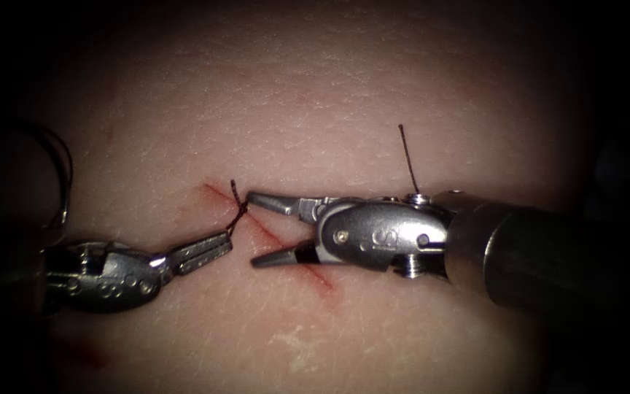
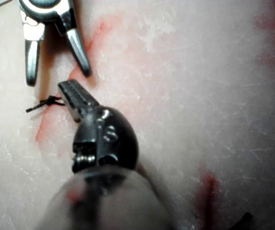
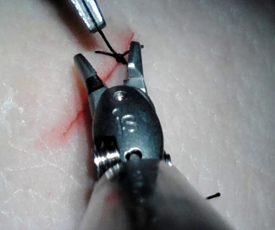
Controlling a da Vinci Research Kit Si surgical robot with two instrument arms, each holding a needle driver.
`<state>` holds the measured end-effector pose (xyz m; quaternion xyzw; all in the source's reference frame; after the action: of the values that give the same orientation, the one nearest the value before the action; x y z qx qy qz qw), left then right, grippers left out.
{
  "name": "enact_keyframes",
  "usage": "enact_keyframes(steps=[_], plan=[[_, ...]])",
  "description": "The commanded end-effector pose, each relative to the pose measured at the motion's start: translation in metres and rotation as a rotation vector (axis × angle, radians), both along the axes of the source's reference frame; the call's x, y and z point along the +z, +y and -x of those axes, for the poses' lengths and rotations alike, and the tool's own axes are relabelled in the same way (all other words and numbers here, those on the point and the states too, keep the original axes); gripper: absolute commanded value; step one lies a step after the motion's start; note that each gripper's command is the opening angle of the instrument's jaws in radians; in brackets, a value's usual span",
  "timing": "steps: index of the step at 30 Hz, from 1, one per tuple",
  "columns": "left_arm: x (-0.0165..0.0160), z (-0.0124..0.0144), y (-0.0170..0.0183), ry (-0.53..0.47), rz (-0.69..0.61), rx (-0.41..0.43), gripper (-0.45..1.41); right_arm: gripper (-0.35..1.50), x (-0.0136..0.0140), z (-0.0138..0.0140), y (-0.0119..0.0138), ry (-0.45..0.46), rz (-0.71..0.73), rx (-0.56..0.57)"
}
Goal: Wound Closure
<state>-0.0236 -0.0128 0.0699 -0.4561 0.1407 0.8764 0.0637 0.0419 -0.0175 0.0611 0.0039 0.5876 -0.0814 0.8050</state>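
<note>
Endoscope, progress: I am seeing one knot [image 1: 240,211] of dark thread [image 1: 235,191] sitting on the cut [image 1: 271,237]; the red line past my right tool [image 1: 267,230] is lying unstitched, so I am judging most of the closure left.
Endoscope, left tool [image 1: 202,252]: I am holding its jaws closed on the thread just beside the knot.
Endoscope, right tool: its jaws are gaping wide astride the cut, holding nothing; a cut end [image 1: 407,155] is standing behind its wrist.
Needle: I am not making one out.
Left wrist, textures: ribbed steel jaw by the frayed knot [image 2: 51,101]; tissue [image 2: 185,96] is looking pale, glossy, finely creased.
Right wrist, shapes: tapered jaws of my right tool [image 3: 109,60] are flanking the knot [image 3: 121,57]; the cut [image 3: 72,125] is running as a thin red streak.
</note>
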Motion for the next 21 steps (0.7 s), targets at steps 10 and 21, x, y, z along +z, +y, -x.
enact_keyframes(steps=[10,21], plan=[[0.0001,0.0010,-0.0013,-0.038,-0.005,0.027,-0.45,0.96,0.0001,-0.0048,-0.0005,0.055,0.045,-0.005],[-0.0005,0.0012,-0.0016,-0.083,-0.006,0.074,-0.45,0.83,0.0008,-0.0073,-0.0009,0.111,0.068,-0.018]])
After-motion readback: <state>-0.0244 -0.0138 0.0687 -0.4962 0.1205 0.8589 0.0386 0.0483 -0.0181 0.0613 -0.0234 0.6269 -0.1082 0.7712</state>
